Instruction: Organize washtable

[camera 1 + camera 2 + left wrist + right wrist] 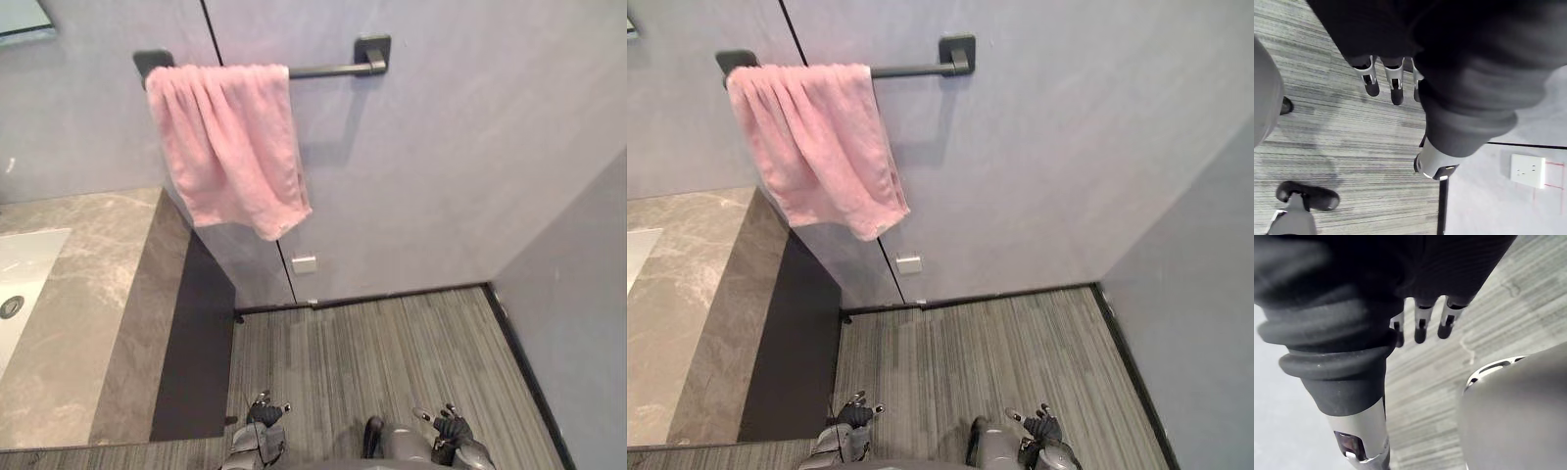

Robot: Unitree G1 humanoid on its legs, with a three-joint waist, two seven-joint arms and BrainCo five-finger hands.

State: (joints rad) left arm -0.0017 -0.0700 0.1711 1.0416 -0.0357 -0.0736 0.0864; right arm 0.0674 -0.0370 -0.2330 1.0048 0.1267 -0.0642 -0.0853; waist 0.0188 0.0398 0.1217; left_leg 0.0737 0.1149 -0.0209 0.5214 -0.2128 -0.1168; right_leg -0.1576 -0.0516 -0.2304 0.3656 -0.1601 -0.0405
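A pink towel (230, 147) hangs over the left end of a dark towel bar (333, 67) on the grey wall. Left of it stands the grey marble washtable (93, 294) with a white sink (20, 284) at the far left. My left hand (263, 419) hangs low over the floor at the bottom of the view, fingers (1371, 81) relaxed and holding nothing. My right hand (449, 431) hangs at the bottom right, fingers (1420, 328) also straight and empty. Both hands are far below the towel.
A white wall socket (304, 263) sits low on the wall under the towel. A grey wall (578, 313) closes the right side. The striped grey floor (372, 352) lies between the washtable's dark side panel (196, 343) and that wall.
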